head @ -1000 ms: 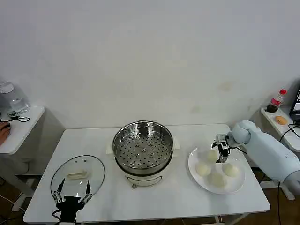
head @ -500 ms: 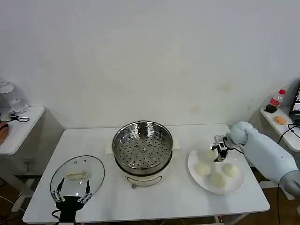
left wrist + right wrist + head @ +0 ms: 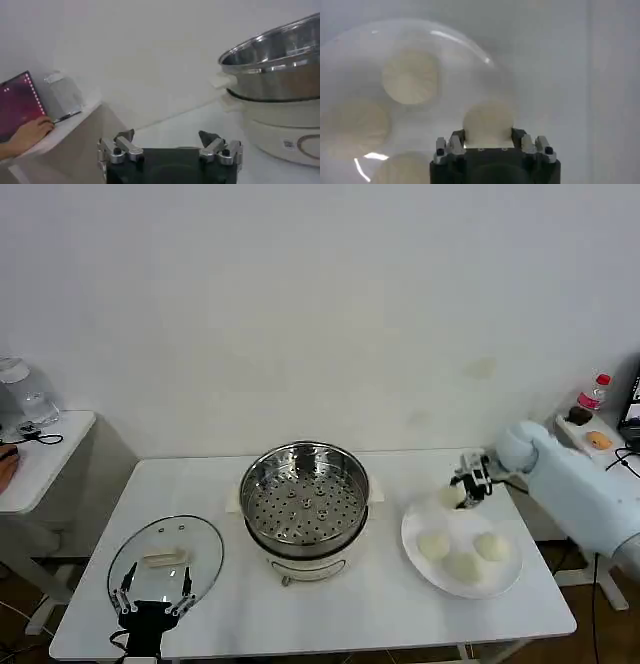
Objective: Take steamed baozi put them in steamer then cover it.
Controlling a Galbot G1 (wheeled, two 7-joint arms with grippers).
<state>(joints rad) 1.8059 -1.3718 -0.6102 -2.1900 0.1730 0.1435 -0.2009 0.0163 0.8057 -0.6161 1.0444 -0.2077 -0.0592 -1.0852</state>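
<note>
White table [image 3: 330,614] before a plain wall. I see my right gripper [image 3: 466,490] clenched on one baozi [image 3: 450,495], raised above the plate [image 3: 410,534] where three remain. Steamer [image 3: 305,496] empty; cover [image 3: 166,558] lies beside it, under my left gripper [image 3: 155,601], fingers spread. Nothing loaded yet.

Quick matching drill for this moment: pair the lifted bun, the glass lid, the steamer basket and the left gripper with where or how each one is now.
Things:
1. lifted bun
2. glass lid
3. steamer basket
4. left gripper

States:
A. empty, on its pot base
B. flat on the table, front left
C. held in the right gripper above the plate
D. open, idle by the lid's near edge

Pairs: 1-C, 2-B, 3-A, 4-D
</note>
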